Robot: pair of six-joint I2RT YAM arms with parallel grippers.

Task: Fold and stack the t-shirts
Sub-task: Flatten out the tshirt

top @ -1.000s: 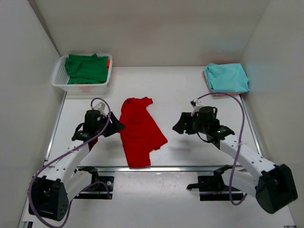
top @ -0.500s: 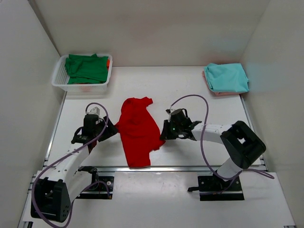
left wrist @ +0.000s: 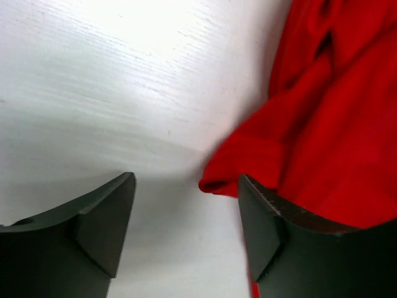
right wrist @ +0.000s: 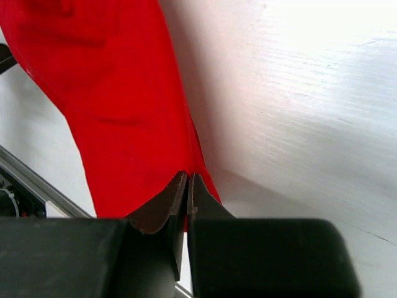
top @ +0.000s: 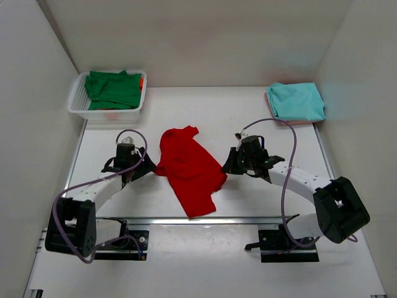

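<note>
Red t-shirt [top: 189,174] lies loosely spread mid-worktop, long axis running from far-left to near-right, rumpled and not yet squared; it sits between the two arms, so each can reach its own side. Right pincer [right wrist: 187,189] is closed tight, fingertips meeting on the right-hand edge of the red cloth; red shows on both sides of the tips in the right wrist view, so I read it as a pinch on that hem, though how deep the bite goes is hidden by the fingers themselves. From above, the shirt's right edge runs straight up to that pincer [top: 228,164], which fits a hold meant to drag or lift that side. Left pincer [left wrist: 186,217] stands wide apart and holds nothing; it is low over the bare worktop [left wrist: 124,81] with a folded corner of red cloth lying just at the gap between its fingers, nearer the right-hand finger. Likely lined up to take the left edge so both sides can be drawn out flat before folding. Teal t-shirt [top: 296,101] already sits folded at the far right corner, well apart from the work, seemingly the start of the stack. Green t-shirt [top: 113,89] rests bunched in the white basket [top: 75,107] at far left, waiting its turn. Judged stage: straightening the red one, first grip made, second not yet taken.
</note>
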